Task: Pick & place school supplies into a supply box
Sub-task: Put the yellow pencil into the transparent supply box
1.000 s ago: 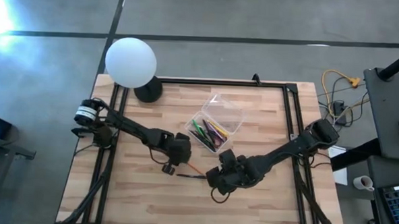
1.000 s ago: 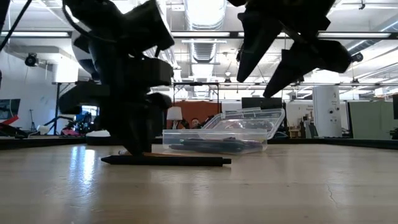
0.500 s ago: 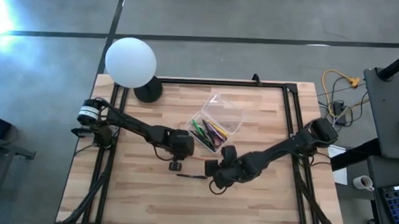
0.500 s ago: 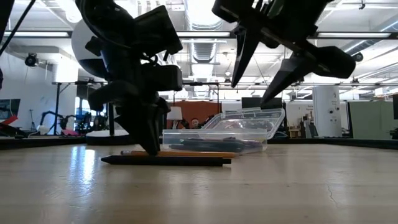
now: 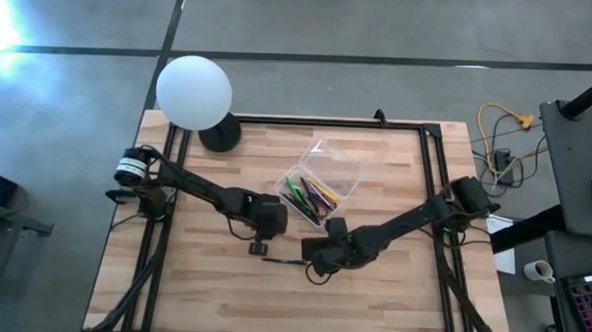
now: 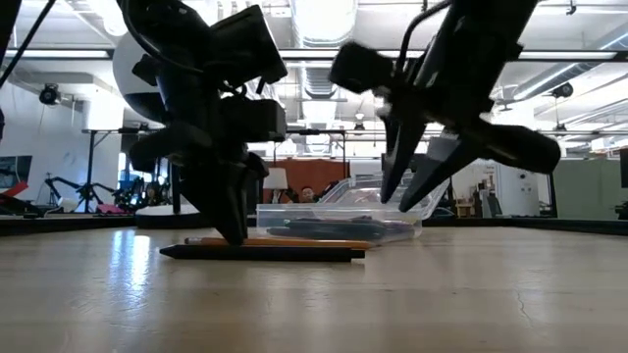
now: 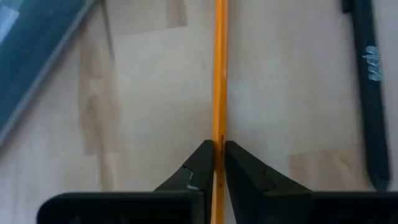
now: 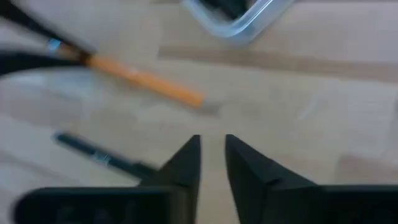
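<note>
An orange pencil (image 7: 219, 74) lies flat on the wooden table, and my left gripper (image 5: 259, 247) is shut on it. Just nearer than it lies a black pen (image 5: 284, 259), also flat. My right gripper (image 5: 312, 259) hovers by the pen's right end. Its fingers are open by a narrow gap in the right wrist view (image 8: 212, 155), with nothing between them. The clear supply box (image 5: 320, 182) stands beyond both grippers with several coloured pens inside. My left gripper pinches the orange pencil between its two fingertips (image 7: 205, 158), at a spot (image 7: 219, 138) near the pencil's left end. The fingers come from above, pointing down, and lie across the pencil. The pencil (image 6: 304, 242) rests level on the table along its whole length.
A white lamp globe (image 5: 193, 89) on a dark base stands at the table's far left corner. A black frame (image 5: 431, 172) runs round the table's edges. Bare wood lies along the near side. Cables (image 5: 498, 135) hang off the right.
My right gripper has moved left and down toward the black pen's right end, and its fingers have closed from wide apart to a narrow gap. My left gripper has shifted slightly right along the orange pencil. Pencil and pen have stayed flat on the table.
</note>
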